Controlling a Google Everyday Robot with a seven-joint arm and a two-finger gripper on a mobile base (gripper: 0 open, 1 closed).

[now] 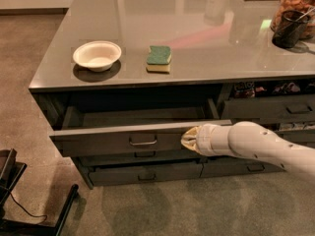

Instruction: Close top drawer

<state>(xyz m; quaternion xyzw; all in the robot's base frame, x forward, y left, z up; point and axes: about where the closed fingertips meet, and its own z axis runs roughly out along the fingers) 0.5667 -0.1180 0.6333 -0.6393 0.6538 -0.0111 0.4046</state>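
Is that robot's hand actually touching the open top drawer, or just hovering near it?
Touching. The camera view shows the gripper pressed flat on the top drawer front, right of its handle, no gap.

The one camera stands in front of the counter (206,48) and above it, looking down at a slant from close by. The counter top fills the view toward 12 o'clock and the floor (172,210) toward 6. The arm (266,149) enters from 4 o'clock. Its gripper (189,139) sits near the centre, against the front of the top drawer (98,142).
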